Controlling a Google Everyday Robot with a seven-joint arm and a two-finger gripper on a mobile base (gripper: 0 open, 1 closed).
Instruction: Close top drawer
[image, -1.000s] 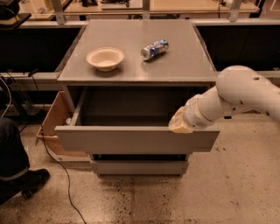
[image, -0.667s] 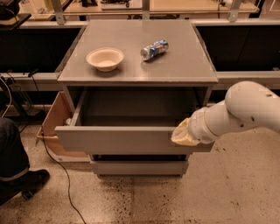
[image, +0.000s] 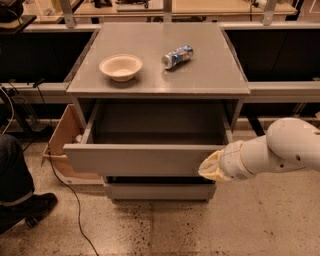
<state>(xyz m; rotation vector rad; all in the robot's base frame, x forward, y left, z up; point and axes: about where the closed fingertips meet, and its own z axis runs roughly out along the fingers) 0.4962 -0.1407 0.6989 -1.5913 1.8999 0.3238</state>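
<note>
We see the wide grey top drawer (image: 142, 159) pulled far out of the grey metal cabinet (image: 160, 80), just like a moment ago. The robot's cream-covered gripper (image: 214, 167) has slid lower, to the right end of the drawer's front. It is clenched. We think the push has not started.

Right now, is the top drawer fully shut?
No: the top drawer stands pulled out with its inside open to view, and the claw is at the right end of its front panel.
</note>
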